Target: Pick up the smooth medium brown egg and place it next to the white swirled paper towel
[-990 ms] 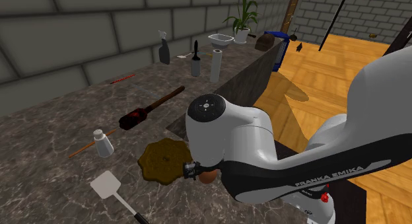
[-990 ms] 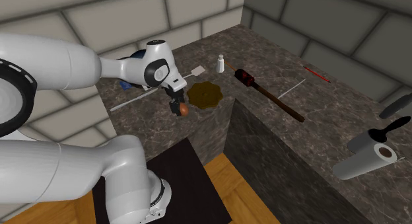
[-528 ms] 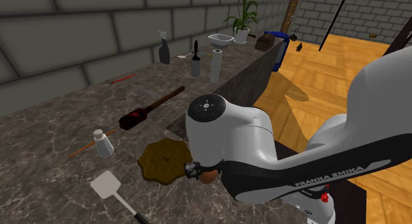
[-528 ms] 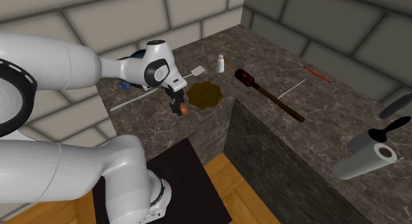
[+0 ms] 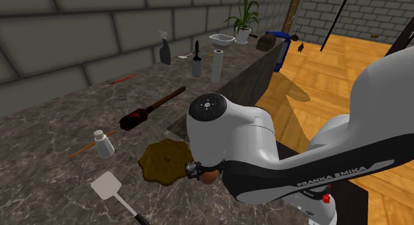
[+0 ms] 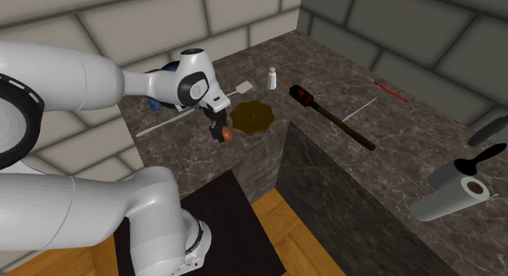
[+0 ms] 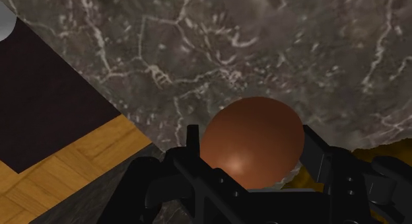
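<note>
Within the gripper [image 7: 251,139], brown egg [image 7: 253,131], clasped

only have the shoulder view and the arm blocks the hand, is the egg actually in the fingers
observer: yes, in the wrist view the gripper has its black fingers clasped on the brown egg, one on each side.
operator: what's under it
observer: the wrist view shows the marbled counter beyond the egg, close to the counter's edge, with wooden floor past that edge.
operator: anything hidden behind the arm
observer: the second exterior view shows a small blue object on the counter behind the arm, near the handle of the spatula.
</note>
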